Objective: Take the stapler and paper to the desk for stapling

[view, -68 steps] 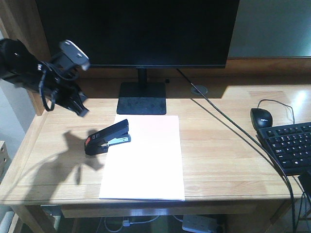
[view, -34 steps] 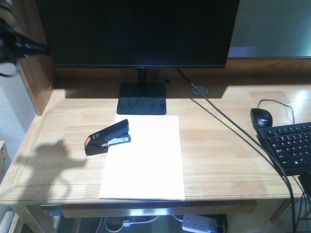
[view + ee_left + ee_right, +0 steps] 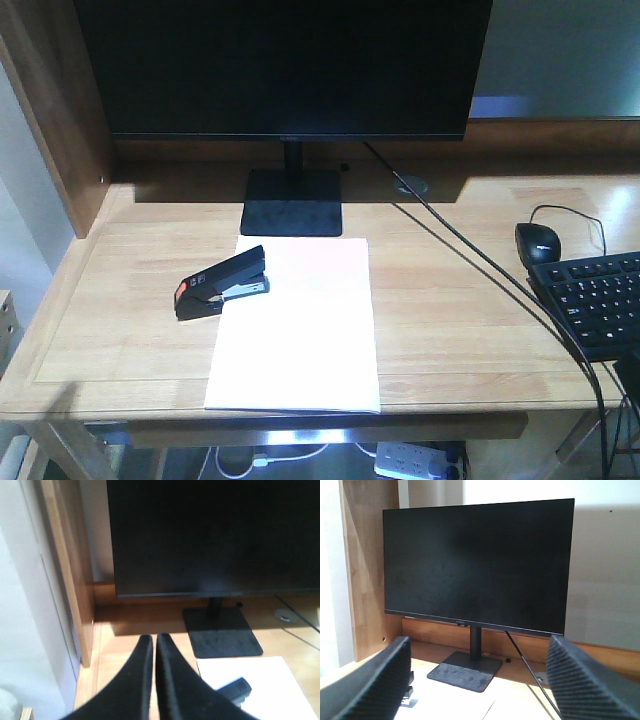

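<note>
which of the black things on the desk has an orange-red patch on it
The stapler, lying with its front end on the paper's left edge; its rear end is orange-red. The mouse, keyboard and monitor stand are all-black.

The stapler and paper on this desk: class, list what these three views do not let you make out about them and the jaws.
- Stapler: left wrist view shows only its tip, the left gripper covering the rest.
- Paper: sheet count too fine to see in the front view; cut off by the frame edge in the left wrist view.
- Right gripper: absent from the front view.
- Keyboard: cut off by the front view's right edge.
</note>
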{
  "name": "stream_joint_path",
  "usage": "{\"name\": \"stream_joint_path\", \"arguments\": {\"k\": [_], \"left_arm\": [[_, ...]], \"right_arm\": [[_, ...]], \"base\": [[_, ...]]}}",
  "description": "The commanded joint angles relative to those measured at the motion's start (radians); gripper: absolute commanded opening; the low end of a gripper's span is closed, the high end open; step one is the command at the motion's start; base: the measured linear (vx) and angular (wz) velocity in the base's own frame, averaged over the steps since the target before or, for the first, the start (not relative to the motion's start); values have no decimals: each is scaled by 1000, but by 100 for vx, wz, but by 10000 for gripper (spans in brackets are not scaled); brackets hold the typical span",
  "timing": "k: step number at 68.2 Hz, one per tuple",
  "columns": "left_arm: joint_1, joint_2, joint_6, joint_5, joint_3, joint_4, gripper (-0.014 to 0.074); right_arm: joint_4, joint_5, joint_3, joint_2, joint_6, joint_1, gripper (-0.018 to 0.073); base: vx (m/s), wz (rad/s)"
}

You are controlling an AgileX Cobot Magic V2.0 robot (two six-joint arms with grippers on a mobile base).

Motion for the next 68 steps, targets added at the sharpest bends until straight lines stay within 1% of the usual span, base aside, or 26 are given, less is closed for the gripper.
{"name": "stream_joint_path", "arguments": {"k": [1,7,16,24,32,47,54,59,68], "left_arm": [[-3,-94,-12,-58,44,6,-6],[-3,-178,-12,-36,124,7,-6],[-3,-309,-1,-36,241,7,-6],[-3,-423,12,-69,346,7,-6],[-3,-538,55,-112,433,6,-6],[-3,-725,56,-126,560,6,-6],[-3,-771,56,-139,602,6,-6],[-3,-777,55,-155,608,6,-6],[-3,-777,55,-151,608,6,-6]], "right_arm": [[-12,11,-26,11,-7,-3,542],[-12,11,-26,11,-7,-3,542],[-12,11,-26,11,-7,-3,542],[-12,11,-26,11,-7,-3,542],[-12,11,-26,11,-7,-3,542],[-12,11,-26,11,-7,-3,542],[-12,11,-26,11,-7,-3,542],[-12,11,-26,11,-7,-3,542],[-12,11,-26,11,-7,-3,542]], "base": [[0,0],[0,0],[0,0],[0,0],[0,0],[0,0],[0,0],[0,0],[0,0]]}}
